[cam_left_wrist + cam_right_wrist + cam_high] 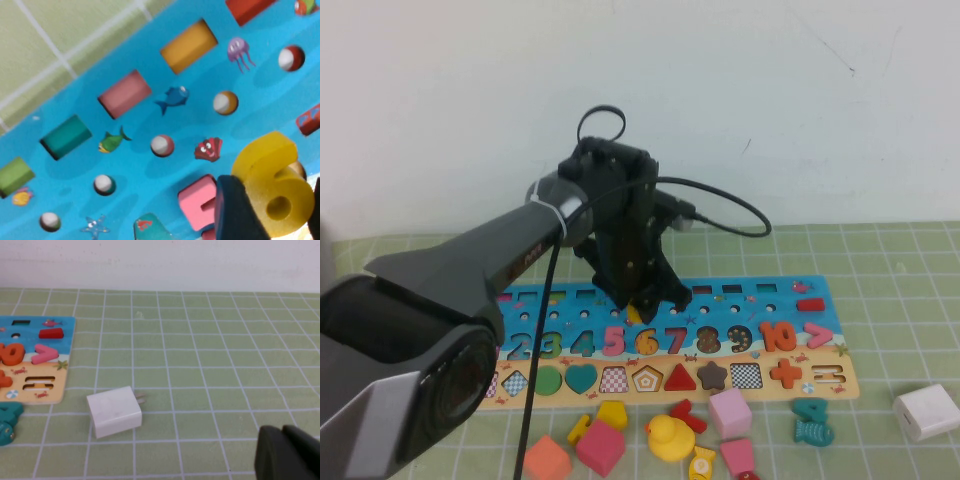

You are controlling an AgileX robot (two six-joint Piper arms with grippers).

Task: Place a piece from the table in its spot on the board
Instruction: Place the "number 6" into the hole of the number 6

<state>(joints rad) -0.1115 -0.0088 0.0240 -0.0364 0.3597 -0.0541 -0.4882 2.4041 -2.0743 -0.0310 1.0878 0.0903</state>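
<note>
My left gripper (646,298) hangs just above the blue upper part of the board (820,296), over the numerals 5 to 7. It is shut on the yellow numeral "6" (280,182). In the left wrist view the 6 is clamped between two dark fingers (237,210), tilted, just above the board (125,150) beside the pink 5 (197,202). In the high view only a yellow sliver (637,313) shows under the jaws. My right gripper (287,452) is shut and empty over the green mat, far right of the board's end (55,385); it is out of the high view.
A white charger block (926,411) lies on the mat right of the board and also shows in the right wrist view (114,411). In front of the board lie a yellow duck (669,437), pink blocks (729,412), a red piece (688,413) and a teal fish piece (812,421).
</note>
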